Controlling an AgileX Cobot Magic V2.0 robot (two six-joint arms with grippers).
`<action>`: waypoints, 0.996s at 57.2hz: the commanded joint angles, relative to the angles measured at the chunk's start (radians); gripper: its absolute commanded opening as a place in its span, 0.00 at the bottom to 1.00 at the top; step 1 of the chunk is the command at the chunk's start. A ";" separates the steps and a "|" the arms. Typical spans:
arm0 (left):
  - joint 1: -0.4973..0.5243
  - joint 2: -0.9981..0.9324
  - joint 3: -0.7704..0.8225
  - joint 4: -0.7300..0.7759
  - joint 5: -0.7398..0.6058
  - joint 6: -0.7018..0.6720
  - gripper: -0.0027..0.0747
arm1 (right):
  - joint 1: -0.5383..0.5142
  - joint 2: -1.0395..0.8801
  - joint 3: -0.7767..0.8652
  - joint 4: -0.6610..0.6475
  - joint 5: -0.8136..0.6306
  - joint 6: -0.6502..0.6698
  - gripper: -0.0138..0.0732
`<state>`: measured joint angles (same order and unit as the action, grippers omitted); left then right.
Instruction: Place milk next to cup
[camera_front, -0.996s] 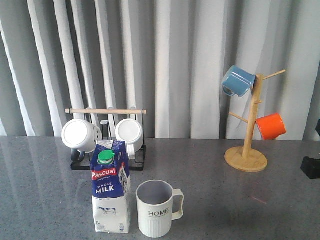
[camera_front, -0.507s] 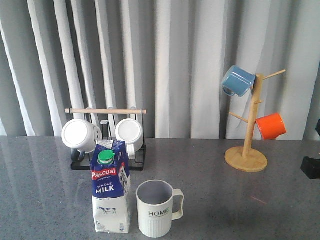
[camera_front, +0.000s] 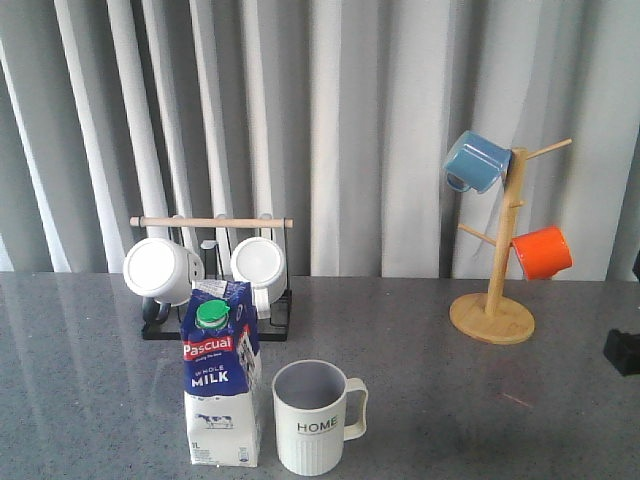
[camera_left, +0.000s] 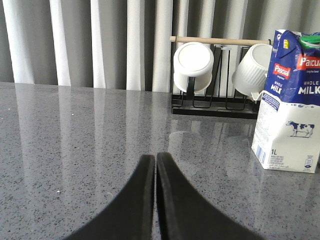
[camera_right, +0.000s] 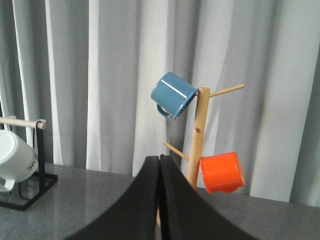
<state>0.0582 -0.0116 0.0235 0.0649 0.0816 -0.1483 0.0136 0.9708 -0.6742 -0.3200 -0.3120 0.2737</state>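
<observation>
The milk stands upright near the table's front, blue above and white below, with a green cap. It also shows in the left wrist view. The ribbed HOME cup stands upright just to its right, a narrow gap between them, handle to the right. My left gripper is shut and empty, low over the table, to the left of the carton and apart from it. My right gripper is shut and empty, facing the mug tree. A dark part of the right arm shows at the front view's right edge.
A black wire rack with a wooden bar holds two white mugs behind the milk. A wooden mug tree at the back right holds a blue mug and an orange mug. Grey curtains hang behind the speckled table.
The dark part of the right arm at the right edge has slid a little further right and down. The milk and the cup have not moved.
</observation>
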 joint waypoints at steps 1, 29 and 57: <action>0.000 -0.012 -0.021 -0.001 -0.066 -0.001 0.03 | -0.009 -0.082 0.020 0.070 -0.008 -0.056 0.15; 0.000 -0.012 -0.021 -0.001 -0.065 -0.001 0.03 | -0.008 -0.758 0.643 0.219 0.027 -0.237 0.15; 0.000 -0.012 -0.021 -0.001 -0.064 -0.001 0.03 | -0.007 -0.997 0.712 0.241 0.294 -0.194 0.15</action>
<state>0.0582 -0.0116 0.0235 0.0649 0.0851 -0.1483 0.0108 -0.0084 0.0282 -0.0786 0.0462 0.0683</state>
